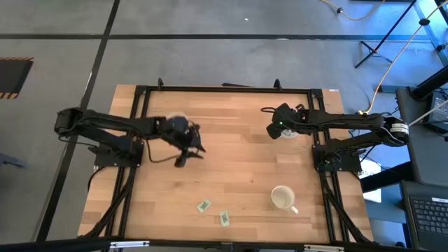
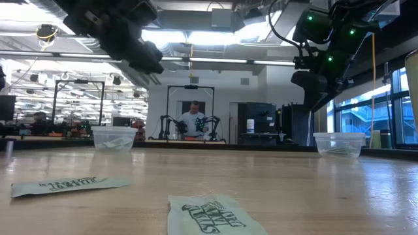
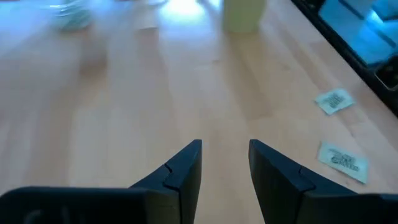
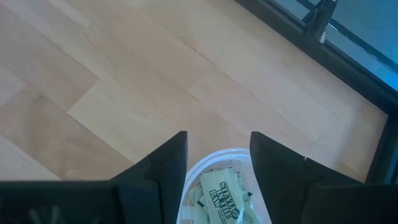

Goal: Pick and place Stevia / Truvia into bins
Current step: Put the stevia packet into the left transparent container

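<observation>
Green "Stevia" packets (image 4: 219, 194) fill the cup (image 4: 194, 173) under the right pincer (image 4: 217, 163), jaws apart.

Two dark jointed arms, black cables, green LEDs, wedge-shaped black fingers (image 4: 161, 171)

Two packets (image 1: 204, 206) (image 1: 225, 218) left of mug (image 1: 282, 198), near front edge.

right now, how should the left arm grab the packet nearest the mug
Come straight down on the packet, fingers spanning its short width. It lies flat on the table, so no edge can be reached from the side. The left gripper is open and empty.
</observation>
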